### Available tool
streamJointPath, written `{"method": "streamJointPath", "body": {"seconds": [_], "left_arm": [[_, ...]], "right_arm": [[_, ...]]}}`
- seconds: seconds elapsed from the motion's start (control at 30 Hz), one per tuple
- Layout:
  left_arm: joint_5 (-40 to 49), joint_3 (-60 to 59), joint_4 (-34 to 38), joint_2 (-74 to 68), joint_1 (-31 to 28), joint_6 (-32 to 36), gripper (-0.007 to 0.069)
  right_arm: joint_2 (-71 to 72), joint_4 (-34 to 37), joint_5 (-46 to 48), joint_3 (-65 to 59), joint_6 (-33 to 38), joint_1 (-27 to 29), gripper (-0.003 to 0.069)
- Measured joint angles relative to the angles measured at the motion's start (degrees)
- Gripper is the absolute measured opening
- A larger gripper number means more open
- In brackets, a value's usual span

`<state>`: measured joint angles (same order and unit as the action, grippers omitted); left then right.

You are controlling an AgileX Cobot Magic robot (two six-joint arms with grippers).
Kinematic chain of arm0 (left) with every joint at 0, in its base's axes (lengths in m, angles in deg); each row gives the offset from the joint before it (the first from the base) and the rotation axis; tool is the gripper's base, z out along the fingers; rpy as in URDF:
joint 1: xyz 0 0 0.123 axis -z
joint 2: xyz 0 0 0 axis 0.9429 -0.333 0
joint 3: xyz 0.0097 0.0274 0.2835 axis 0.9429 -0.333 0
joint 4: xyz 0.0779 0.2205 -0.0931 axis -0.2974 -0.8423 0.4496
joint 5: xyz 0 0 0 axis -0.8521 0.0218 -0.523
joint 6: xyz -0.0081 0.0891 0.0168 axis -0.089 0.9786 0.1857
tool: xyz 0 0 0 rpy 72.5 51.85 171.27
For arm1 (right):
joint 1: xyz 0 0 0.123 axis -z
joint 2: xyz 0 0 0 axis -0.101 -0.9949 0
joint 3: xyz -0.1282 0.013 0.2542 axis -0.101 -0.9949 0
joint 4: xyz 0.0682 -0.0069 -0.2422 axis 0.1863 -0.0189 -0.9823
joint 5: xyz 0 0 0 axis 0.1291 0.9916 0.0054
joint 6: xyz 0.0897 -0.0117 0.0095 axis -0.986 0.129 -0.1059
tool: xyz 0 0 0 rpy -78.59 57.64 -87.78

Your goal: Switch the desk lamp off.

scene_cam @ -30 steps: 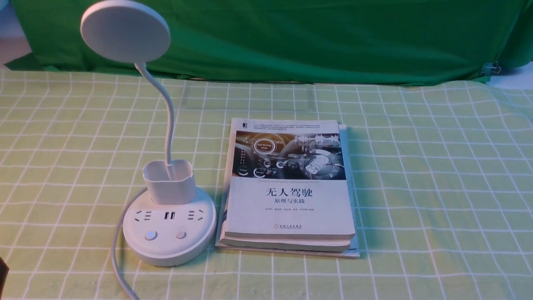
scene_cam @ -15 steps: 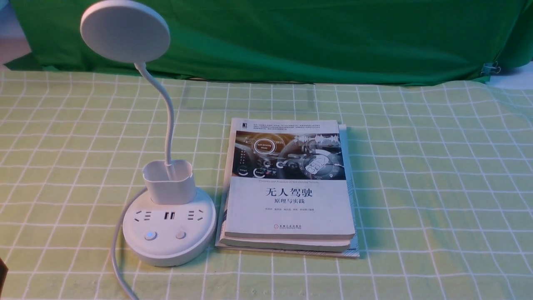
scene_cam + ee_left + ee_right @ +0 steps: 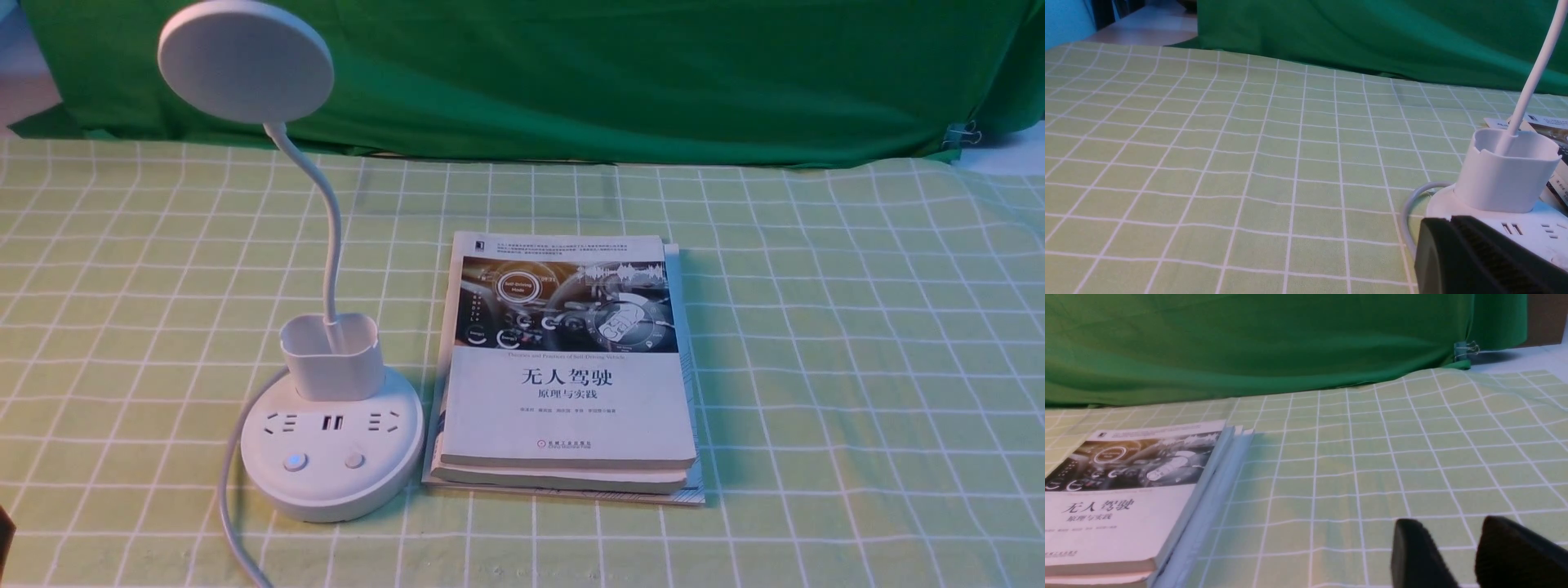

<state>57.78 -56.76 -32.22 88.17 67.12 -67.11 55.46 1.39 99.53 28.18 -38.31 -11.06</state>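
Observation:
The white desk lamp stands at the left of the front view: disc head [image 3: 245, 61], thin bent neck [image 3: 329, 229], cup holder [image 3: 333, 359] and round base [image 3: 331, 474] with sockets. The base has two buttons; the left one [image 3: 295, 461] glows blue, the right one [image 3: 353, 460] is plain. My left gripper [image 3: 1450, 221] is shut and empty, well short of the lamp base [image 3: 1531, 228], off to its near left. My right gripper [image 3: 1447, 528] is open and empty, well above the cloth to the right of the books. The right gripper is out of the front view.
A stack of books [image 3: 567, 376] lies right beside the lamp base; it also shows in the right wrist view [image 3: 1135, 498]. The lamp's grey cord [image 3: 227, 506] runs from the base toward the near edge. A green checked cloth [image 3: 857, 367] covers the table, and a green curtain [image 3: 612, 73] hangs behind.

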Motion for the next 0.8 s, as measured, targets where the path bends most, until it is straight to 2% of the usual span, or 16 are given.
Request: {"method": "streamJointPath", "body": {"seconds": [0.8], "left_arm": [[0.0, 0.0, 0.0, 0.0, 0.0, 1.1, 0.0001]], "right_arm": [[0.0, 0.0, 0.1, 0.0, -0.1, 0.0, 0.0238]]}}
